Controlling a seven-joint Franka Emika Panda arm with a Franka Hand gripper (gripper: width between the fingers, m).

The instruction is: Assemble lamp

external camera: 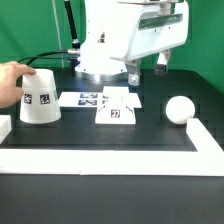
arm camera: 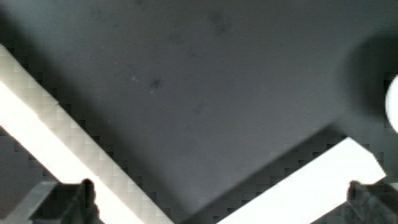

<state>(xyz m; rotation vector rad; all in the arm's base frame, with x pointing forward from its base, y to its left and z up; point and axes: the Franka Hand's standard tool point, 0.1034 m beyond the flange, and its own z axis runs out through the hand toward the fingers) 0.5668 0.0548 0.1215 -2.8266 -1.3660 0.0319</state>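
The white tapered shade (external camera: pixel 40 97) stands mouth down at the exterior view's left, with two tags facing the camera. The small blocky base (external camera: pixel 118 110) lies near the middle with one tag showing. The ball bulb (external camera: pixel 179 109) rests at the exterior view's right, apart from the base. A white curve at the edge of the wrist view (arm camera: pixel 391 105) may be the bulb. My gripper (external camera: pixel 147 68) hangs above the table near its front right corner and holds nothing. In the wrist view my gripper (arm camera: pixel 221 205) is open, with only its dark fingertips (arm camera: pixel 71 200) showing, far apart.
A person's hand (external camera: pixel 10 85) touches the shade from the exterior view's left. The marker board (external camera: pixel 85 98) lies flat between shade and base. A white rail (external camera: pixel 100 141) borders the black table; its corner shows in the wrist view (arm camera: pixel 54 120). Black cables run behind.
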